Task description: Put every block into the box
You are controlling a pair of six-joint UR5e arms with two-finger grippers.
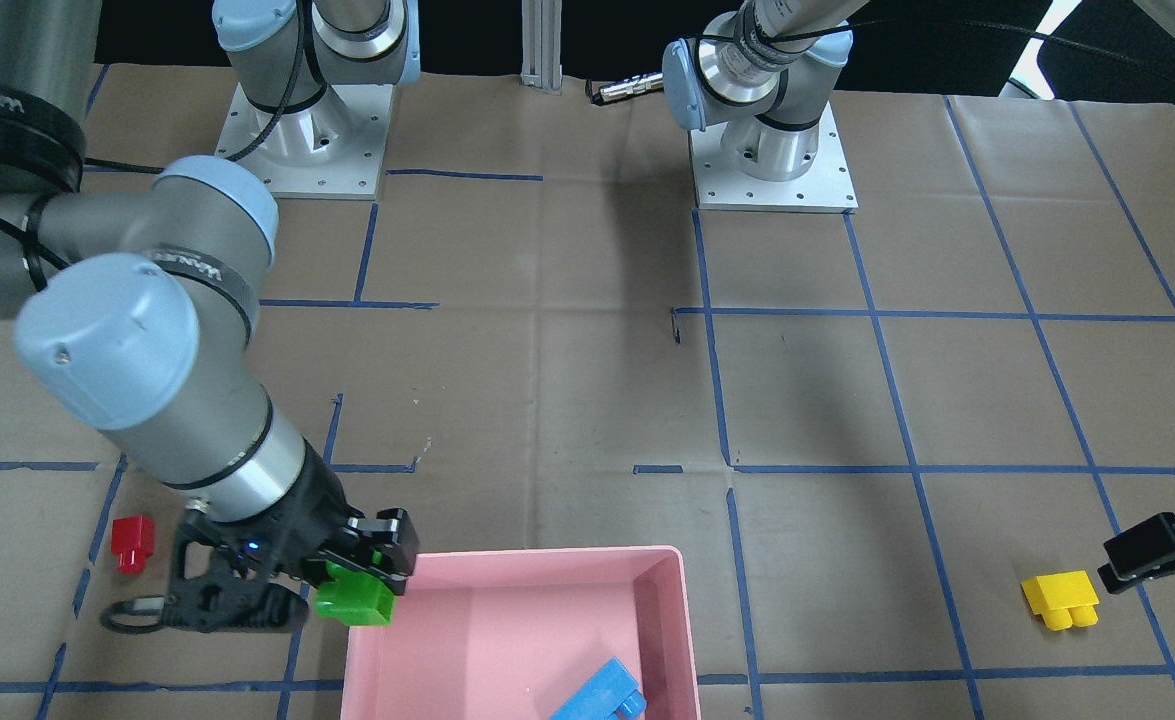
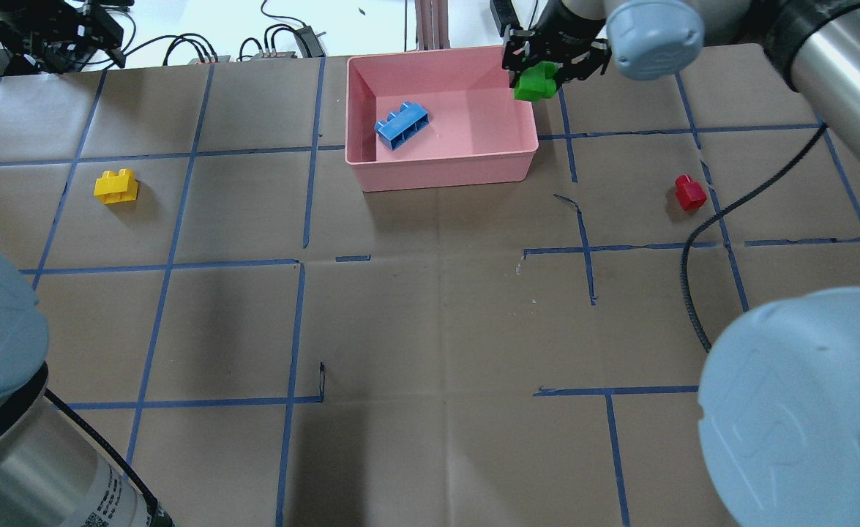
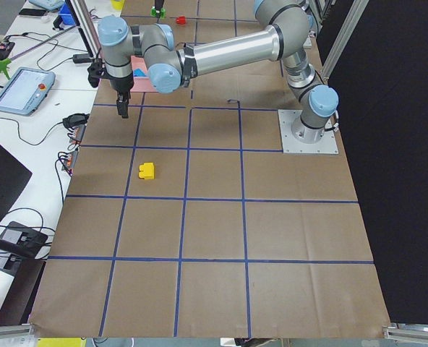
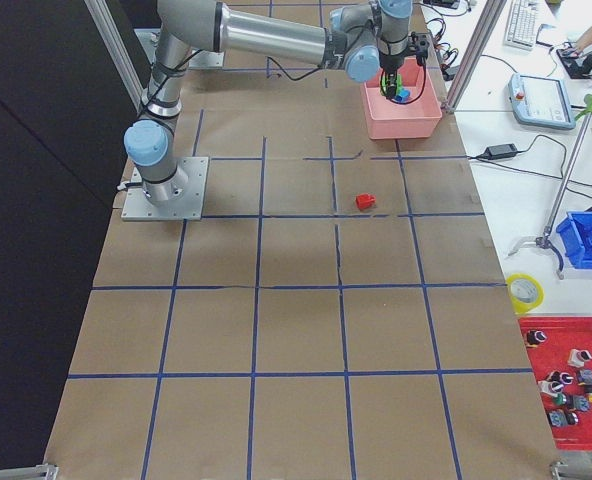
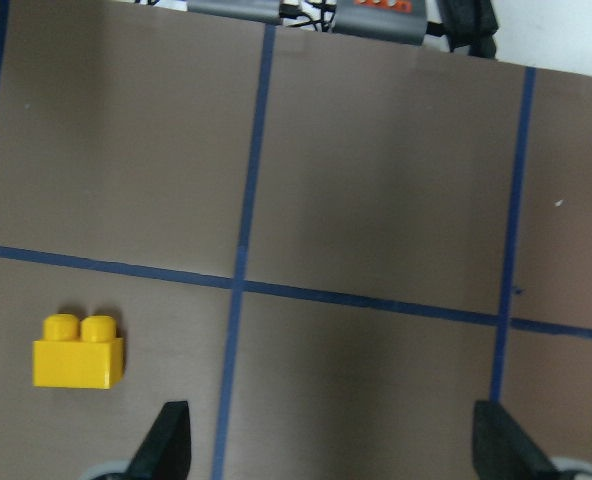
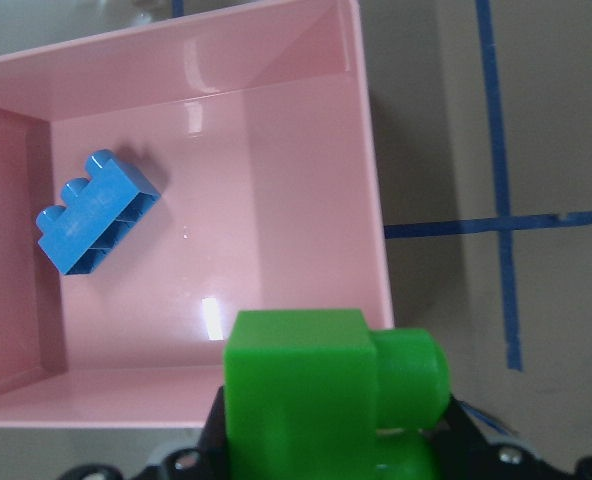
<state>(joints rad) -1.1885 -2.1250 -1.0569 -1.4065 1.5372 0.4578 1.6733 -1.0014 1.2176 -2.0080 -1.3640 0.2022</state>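
My right gripper (image 2: pixel 547 69) is shut on the green brick (image 2: pixel 534 82) and holds it above the right rim of the pink box (image 2: pixel 444 176); the brick fills the lower right wrist view (image 6: pixel 326 400). The blue brick (image 2: pixel 401 124) lies inside the box, also in the right wrist view (image 6: pixel 96 212). The red brick (image 2: pixel 690 192) stands on the table right of the box. The yellow brick (image 2: pixel 116 186) sits far left. My left gripper (image 5: pixel 333 445) is open and empty above the table, with the yellow brick (image 5: pixel 79 352) just beside its left fingertip (image 5: pixel 171 440).
Blue tape lines grid the brown table cover. Cables and devices (image 2: pixel 283 40) lie along the far table edge. The two arm bases (image 1: pixel 772 160) stand on the robot's side. A teach pendant (image 3: pixel 22 90) lies on the side bench.
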